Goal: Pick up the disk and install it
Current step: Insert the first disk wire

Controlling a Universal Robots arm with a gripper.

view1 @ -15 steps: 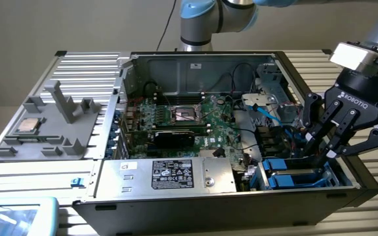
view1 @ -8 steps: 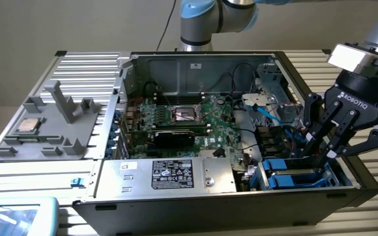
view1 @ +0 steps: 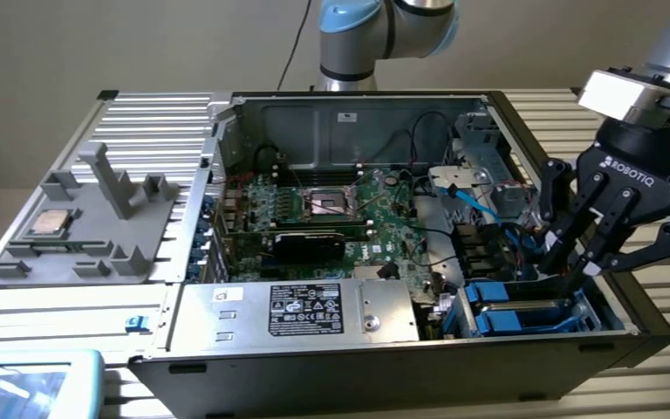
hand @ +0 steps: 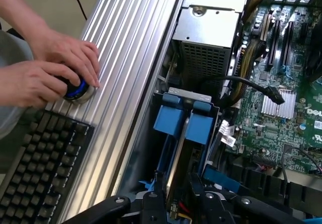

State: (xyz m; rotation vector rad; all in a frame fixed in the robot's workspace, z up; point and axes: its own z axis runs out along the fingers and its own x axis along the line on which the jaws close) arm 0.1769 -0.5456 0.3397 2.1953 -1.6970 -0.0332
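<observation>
The gripper (view1: 568, 271) reaches down into the blue drive bay (view1: 504, 321) at 1 corner of the open computer case (view1: 311, 371); I cannot tell whether it grips anything.

Under the jaws the disk (hand: 177, 151) shows only a thin edge, its label hidden; whether the jaws touch it cannot be told.
</observation>
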